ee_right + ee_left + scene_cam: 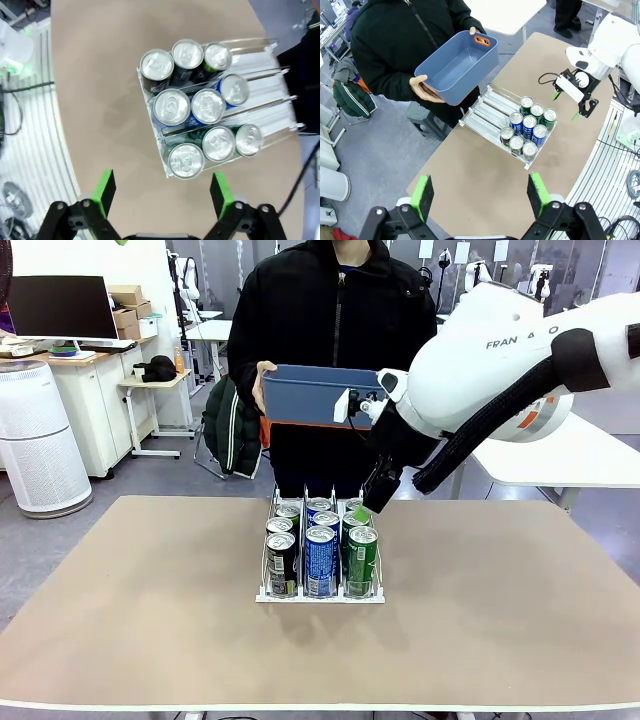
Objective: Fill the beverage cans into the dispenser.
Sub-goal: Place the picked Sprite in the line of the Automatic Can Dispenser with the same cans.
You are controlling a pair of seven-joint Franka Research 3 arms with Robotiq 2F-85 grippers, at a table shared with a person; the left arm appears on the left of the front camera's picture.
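The white wire dispenser [318, 596] stands mid-table with three lanes of beverage cans: black ones [281, 558] in the left lane, blue-and-white ones [321, 555] in the middle, green ones [361, 555] on the right. My right gripper [364, 508] hangs open and empty above the bare tabletop to the right of the green cans. In its wrist view the gripper [162, 192] looks straight down on the silver can tops [207, 106] and the dispenser's bare back rails [270, 107]. My left gripper [480, 195] is open, high above the table's corner, far from the dispenser [487, 107] and its cans [529, 125].
A person at the far side holds an empty blue plastic tub [320, 395] in both hands above the table's far edge, also seen as the blue tub [457, 67] from the left wrist. Bare tabletop [130, 590] surrounds the dispenser on all sides but the back.
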